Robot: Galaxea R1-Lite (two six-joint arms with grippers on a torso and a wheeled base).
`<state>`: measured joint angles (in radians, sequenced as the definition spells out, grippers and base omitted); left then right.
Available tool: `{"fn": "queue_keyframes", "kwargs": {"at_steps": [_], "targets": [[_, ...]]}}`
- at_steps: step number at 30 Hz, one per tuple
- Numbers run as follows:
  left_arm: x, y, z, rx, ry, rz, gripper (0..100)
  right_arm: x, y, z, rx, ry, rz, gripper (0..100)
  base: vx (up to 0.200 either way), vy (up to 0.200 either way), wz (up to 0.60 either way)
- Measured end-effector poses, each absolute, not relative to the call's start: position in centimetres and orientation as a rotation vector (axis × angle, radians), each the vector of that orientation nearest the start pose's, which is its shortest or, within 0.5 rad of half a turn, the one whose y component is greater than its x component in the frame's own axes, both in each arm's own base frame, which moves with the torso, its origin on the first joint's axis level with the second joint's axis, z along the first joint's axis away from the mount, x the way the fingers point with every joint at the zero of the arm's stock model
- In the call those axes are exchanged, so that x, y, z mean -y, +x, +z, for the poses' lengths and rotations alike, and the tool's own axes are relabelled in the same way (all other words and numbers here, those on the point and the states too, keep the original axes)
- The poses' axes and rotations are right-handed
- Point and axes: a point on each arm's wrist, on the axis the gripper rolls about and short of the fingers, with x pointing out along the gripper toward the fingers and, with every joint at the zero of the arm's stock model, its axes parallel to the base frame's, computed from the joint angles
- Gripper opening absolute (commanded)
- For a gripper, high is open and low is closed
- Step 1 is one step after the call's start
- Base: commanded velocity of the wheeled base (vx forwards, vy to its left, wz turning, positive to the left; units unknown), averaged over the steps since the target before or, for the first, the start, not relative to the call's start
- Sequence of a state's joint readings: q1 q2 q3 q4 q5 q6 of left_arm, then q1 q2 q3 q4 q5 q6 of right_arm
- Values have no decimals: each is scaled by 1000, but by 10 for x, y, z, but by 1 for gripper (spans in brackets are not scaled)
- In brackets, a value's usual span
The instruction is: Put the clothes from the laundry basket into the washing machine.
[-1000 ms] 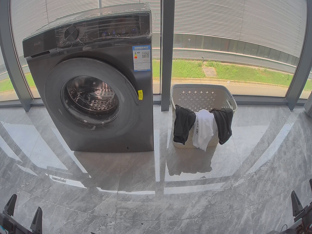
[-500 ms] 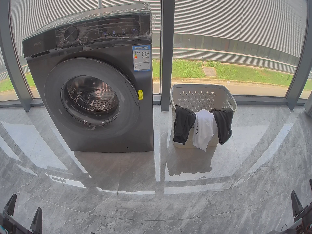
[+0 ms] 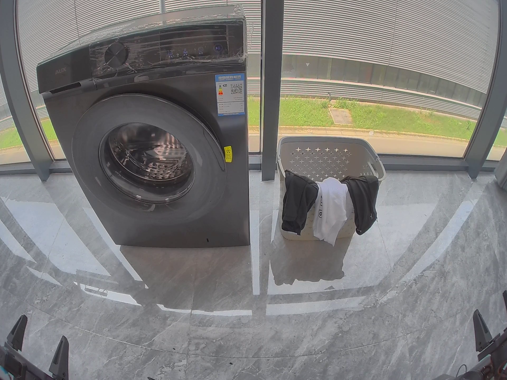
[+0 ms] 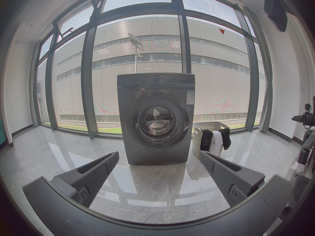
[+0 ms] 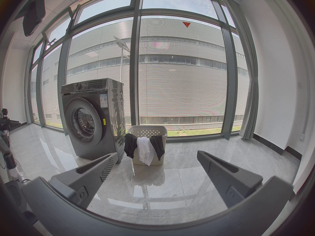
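The clothes hang over the near rim of the laundry basket (image 3: 369,157), which stands on the floor just right of the washing machine (image 3: 158,80), by the far window: a dark garment (image 3: 297,201), a white garment (image 3: 331,209) and a second dark garment (image 3: 365,202), side by side. The left gripper (image 4: 158,157) and the right gripper (image 5: 157,154) sit low and near, well apart from the basket, fingers spread wide and holding nothing. The garments overlap at the rim, so pinching one may drag its neighbour onto the glossy floor or tip the light basket. The round door (image 3: 148,162) looks shut, though I cannot be sure; pushing cloth against it would fail. Its handle cannot be made out. The basket's bottom is hidden behind the draped clothes, so more may lie inside.
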<state>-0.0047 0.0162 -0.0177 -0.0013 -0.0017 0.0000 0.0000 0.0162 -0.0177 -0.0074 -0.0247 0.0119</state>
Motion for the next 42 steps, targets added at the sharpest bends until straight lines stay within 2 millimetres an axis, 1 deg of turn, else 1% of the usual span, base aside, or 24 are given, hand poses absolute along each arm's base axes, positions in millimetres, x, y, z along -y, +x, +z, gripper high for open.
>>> {"fn": "queue_keyframes", "kwargs": {"at_steps": [42], "targets": [[0, -23, 81, 3, 2, -9, 100, 1, -23, 82, 9, 12, -25, 100, 0, 0, 0]]}}
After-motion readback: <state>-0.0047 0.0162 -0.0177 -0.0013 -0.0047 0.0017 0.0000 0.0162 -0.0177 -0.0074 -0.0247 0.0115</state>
